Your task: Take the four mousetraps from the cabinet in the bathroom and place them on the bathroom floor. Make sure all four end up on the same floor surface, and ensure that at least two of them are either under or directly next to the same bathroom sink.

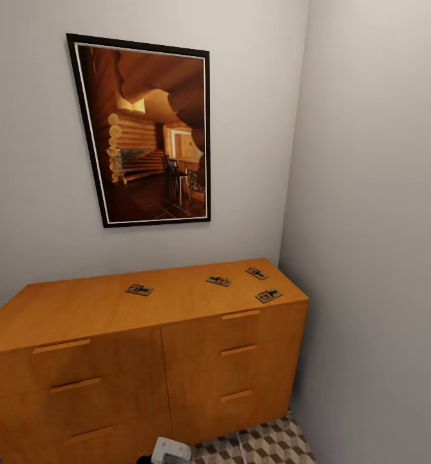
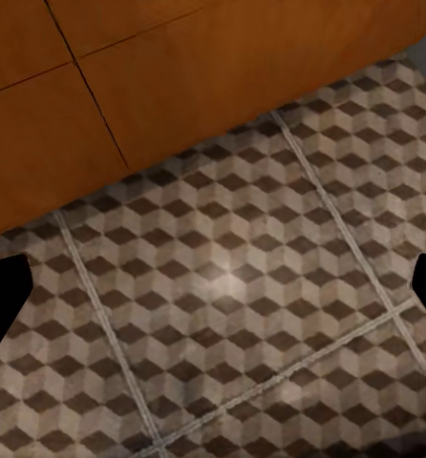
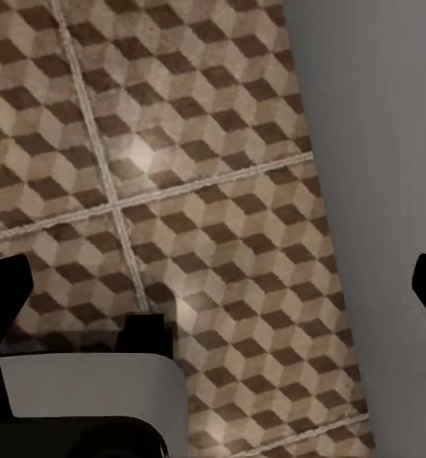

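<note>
Head view: four mousetraps are lying flat on top of the cabinet (image 1: 144, 335) in the room corner; one (image 1: 139, 290) is sitting apart near mid-top, three (image 1: 219, 281) (image 1: 256, 273) (image 1: 268, 296) are clustering toward the right end; a framed picture (image 1: 144, 132) is hanging above. Wrist views: the left gripper (image 2: 218, 286) and right gripper (image 3: 223, 286) are both hanging wide apart over the bathroom floor (image 2: 232, 315), each gripping nothing.

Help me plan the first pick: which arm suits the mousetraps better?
Probably the right: three mousetraps cluster toward the cabinet top's right end; one lies mid-top. Both grippers point at the floor.
</note>
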### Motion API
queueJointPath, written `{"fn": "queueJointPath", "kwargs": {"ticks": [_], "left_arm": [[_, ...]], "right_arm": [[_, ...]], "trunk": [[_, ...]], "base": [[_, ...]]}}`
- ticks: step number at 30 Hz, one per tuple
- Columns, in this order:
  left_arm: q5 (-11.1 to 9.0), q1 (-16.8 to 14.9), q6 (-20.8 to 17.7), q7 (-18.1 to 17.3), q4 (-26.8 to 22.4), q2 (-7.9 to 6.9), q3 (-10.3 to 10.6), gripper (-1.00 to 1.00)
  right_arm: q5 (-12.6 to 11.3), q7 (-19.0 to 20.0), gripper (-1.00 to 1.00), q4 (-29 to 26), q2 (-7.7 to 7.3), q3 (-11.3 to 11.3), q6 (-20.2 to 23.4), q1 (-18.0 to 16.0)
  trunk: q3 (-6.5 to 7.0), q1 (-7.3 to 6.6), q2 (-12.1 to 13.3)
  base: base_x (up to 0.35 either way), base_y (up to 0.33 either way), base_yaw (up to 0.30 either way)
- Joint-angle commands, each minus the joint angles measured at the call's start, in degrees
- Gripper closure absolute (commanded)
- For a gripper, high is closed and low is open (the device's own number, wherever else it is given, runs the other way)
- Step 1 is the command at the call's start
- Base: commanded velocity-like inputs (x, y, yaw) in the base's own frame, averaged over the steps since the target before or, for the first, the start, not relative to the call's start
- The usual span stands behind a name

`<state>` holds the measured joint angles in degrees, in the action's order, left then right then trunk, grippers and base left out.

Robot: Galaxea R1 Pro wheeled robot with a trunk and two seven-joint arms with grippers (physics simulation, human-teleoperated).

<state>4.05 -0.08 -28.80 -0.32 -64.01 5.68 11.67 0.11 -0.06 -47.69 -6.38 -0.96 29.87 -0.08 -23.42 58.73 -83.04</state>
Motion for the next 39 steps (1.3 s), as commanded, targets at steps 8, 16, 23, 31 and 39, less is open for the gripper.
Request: {"fn": "queueJointPath", "kwargs": {"ticks": [8,16,23,31,39], "left_arm": [[0.44,-0.01,-5.03,-0.03,-9.27,0.44,0.53,-1.0],[0.44,-0.01,-8.28,-0.02,-15.15,0.56,0.61,-1.0],[0.49,-0.01,-9.23,0.09,-18.63,1.22,0.68,-1.0],[0.52,-0.17,-9.55,0.16,-20.28,2.56,1.12,-1.0],[0.52,-1.26,-10.58,0.02,-21.54,3.24,5.36,-1.0]], "right_arm": [[0.0,-0.03,-1.0,-8.49,-0.32,-1.51,6.85,0.0],[0.24,-0.03,-1.0,-14.53,-0.37,-2.74,10.97,0.0],[0.31,-0.03,-1.0,-19.27,-0.4,-3.12,14.23,0.0],[0.33,-0.05,-1.0,-25.99,-0.64,-3.26,18.52,0.0],[0.45,-0.22,-1.0,-32.19,-0.77,-3.6,22.92,-0.02]], "trunk": [[-0.06,0.0,-0.03],[-0.06,0.0,-0.03],[-0.06,0.0,-0.03],[-0.06,0.0,-0.03],[-0.06,0.0,-0.03]], "base": [[0.0,0.0,0.0],[0.0,0.0,0.0],[0.0,0.0,0.0],[0.0,0.0,0.0],[0.0,0.0,0.0]]}}
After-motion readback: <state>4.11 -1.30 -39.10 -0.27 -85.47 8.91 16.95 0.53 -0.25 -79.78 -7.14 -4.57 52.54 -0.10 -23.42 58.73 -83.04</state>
